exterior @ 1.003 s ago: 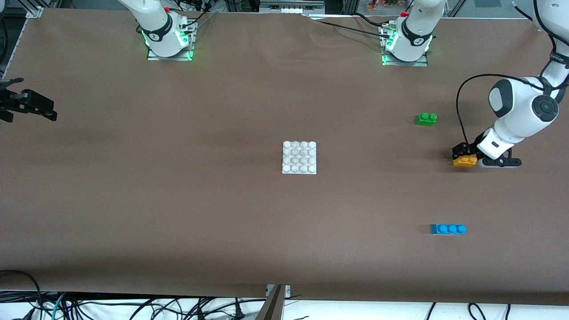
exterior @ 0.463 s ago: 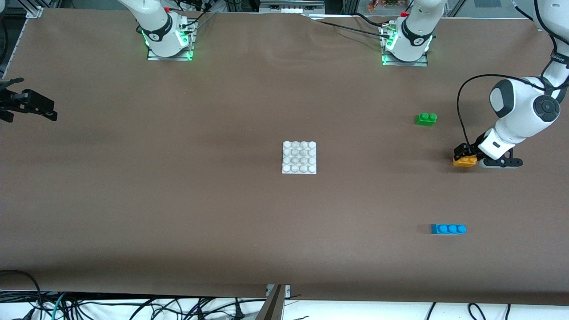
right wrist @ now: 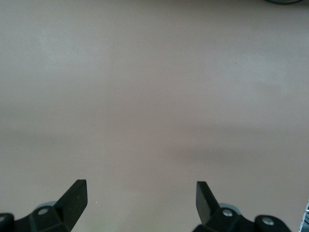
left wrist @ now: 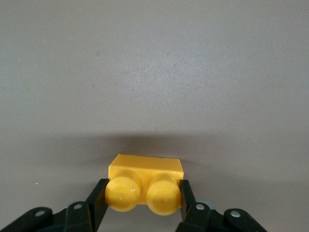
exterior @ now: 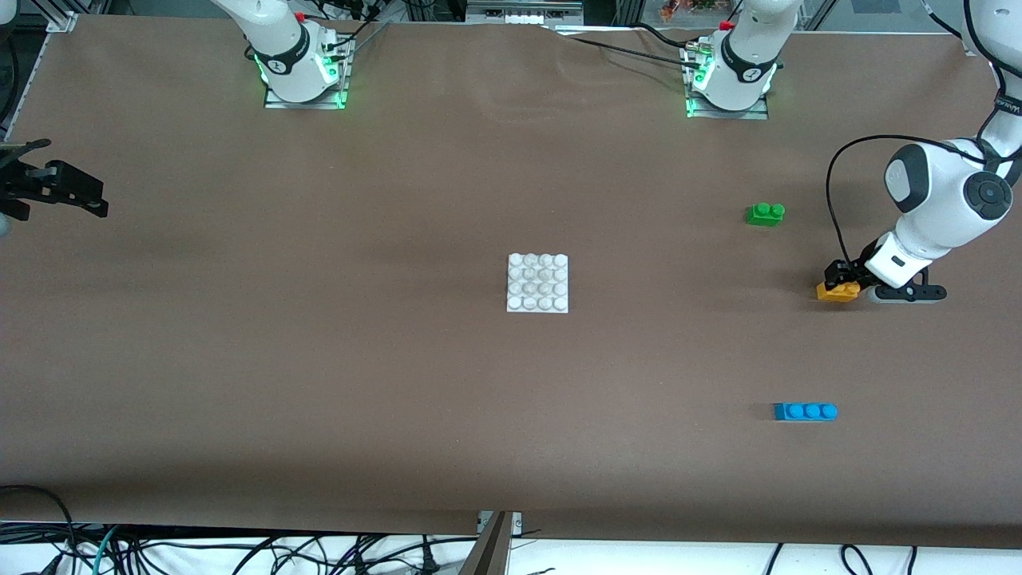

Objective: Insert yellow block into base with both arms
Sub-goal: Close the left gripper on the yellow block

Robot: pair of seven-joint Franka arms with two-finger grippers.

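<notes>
The yellow block [exterior: 837, 291] lies on the brown table toward the left arm's end, nearer the front camera than the green brick. My left gripper [exterior: 840, 281] is down at the table and shut on it. In the left wrist view the black fingers [left wrist: 98, 197] press both ends of the yellow block [left wrist: 145, 180], whose two studs face the camera. The white studded base [exterior: 537, 283] sits at the table's middle with nothing on it. My right gripper [exterior: 94, 203] hangs open at the right arm's end of the table. In the right wrist view the right gripper [right wrist: 140, 192] has only bare table between its fingers.
A green two-stud brick [exterior: 765, 213] sits farther from the front camera than the yellow block. A blue three-stud brick [exterior: 805, 411] lies nearer the front camera. The arm bases [exterior: 303, 72] stand along the table edge farthest from the camera.
The left gripper's fingers have shut onto the yellow block, which shifted slightly toward the left arm's end. The right gripper has barely drifted.
</notes>
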